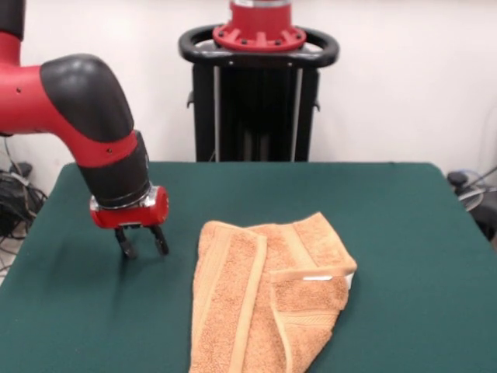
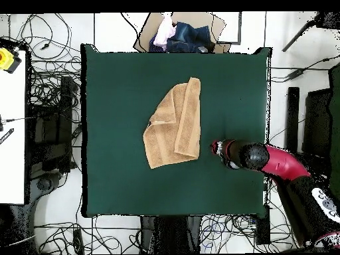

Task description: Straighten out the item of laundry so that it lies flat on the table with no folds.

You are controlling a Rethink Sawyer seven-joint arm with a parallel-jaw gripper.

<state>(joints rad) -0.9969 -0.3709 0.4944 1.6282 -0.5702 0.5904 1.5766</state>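
The peach towel (image 1: 268, 299) lies on the green table (image 1: 388, 217), crumpled rather than flat. In the front view one long strip of it is folded over along the side nearest the gripper, its woven band running lengthwise down the fold, and a second flap is turned across the other half, with a small white tag showing at that flap's edge. The far corner of the towel lies flat and pointed. From overhead the towel (image 2: 174, 125) sits around the middle of the table (image 2: 113, 80), a little toward the edge away from the robot's base, and reads as an irregular shape: a narrow doubled strip on the arm's side and a wider slanted part beside it.

The gripper (image 1: 142, 242) hangs just beside the towel's folded strip, apart from it and holding nothing. Its two short dark fingers (image 1: 126, 244) point down toward the felt with a gap between them, so the jaws stand fully open. Whether the tips touch the table cannot be told. In the overhead view the gripper (image 2: 216, 147) sits near the towel's lower corner, with the red and black arm (image 2: 279, 163) stretching away from the towel toward the table's edge.

Beyond the table's top edge in the overhead view, a cardboard box of clothes (image 2: 180, 34) sits on the floor, and cables (image 2: 50, 99) sprawl around the table.
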